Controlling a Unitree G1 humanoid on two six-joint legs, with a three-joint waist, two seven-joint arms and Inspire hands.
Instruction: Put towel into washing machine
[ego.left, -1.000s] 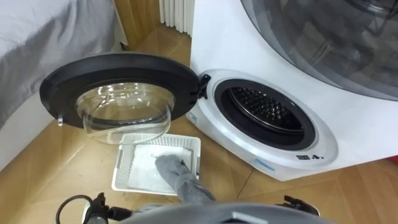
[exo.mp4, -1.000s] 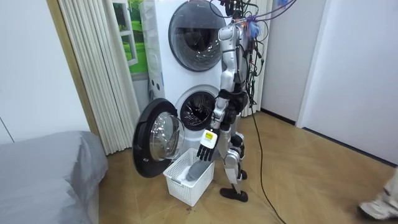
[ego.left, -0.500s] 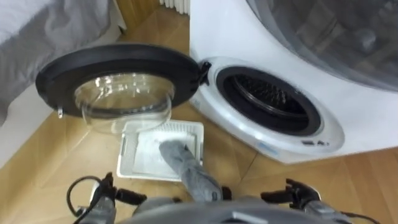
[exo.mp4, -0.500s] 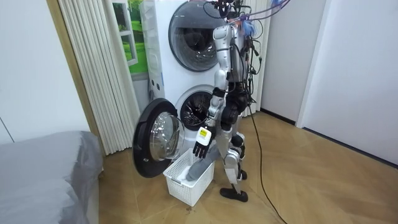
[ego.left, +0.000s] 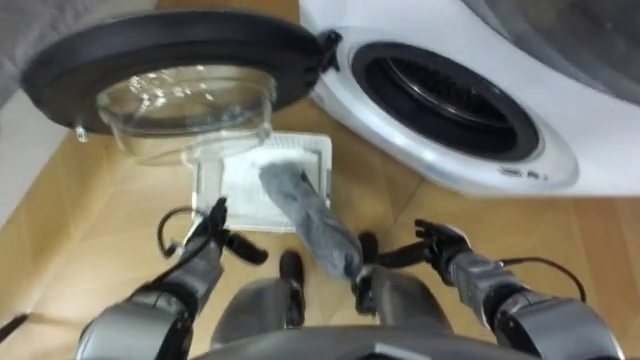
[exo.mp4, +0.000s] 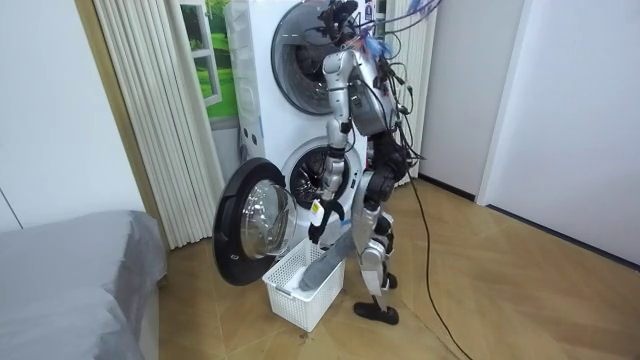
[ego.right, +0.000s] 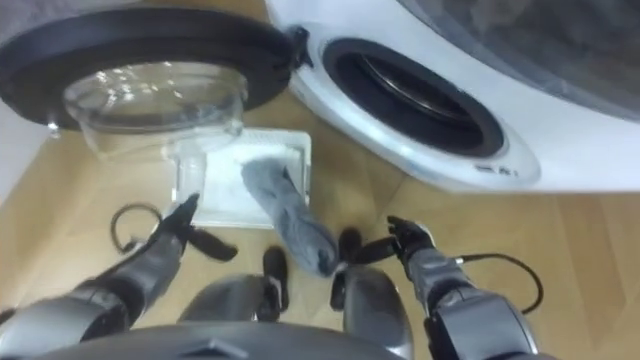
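The long grey towel (ego.left: 310, 220) droops over the near rim of the white slatted plastic basket (ego.left: 205, 188). Nearer than the basket, the left hand (ego.left: 208, 245) and right hand (ego.left: 440, 246) hang empty, fingers loose. Grabbing the drooping end might drag the basket along.

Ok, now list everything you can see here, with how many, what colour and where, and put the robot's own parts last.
washing machine: one, white, before the robot
door: one, black rim and clear glass, swung open to the robot's left
upper machine: one, white with a dark round window, stacked on the washing machine
basket: one, white, on the floor by the open door
towel: one, grey, hanging out of the basket toward the robot
bed: one, grey cover, room view's left
curtain: one, off-white, between bed and machines
floor: one, light wood
left hand: one, dark, open, by the basket's near edge
right hand: one, dark, open, right of the towel
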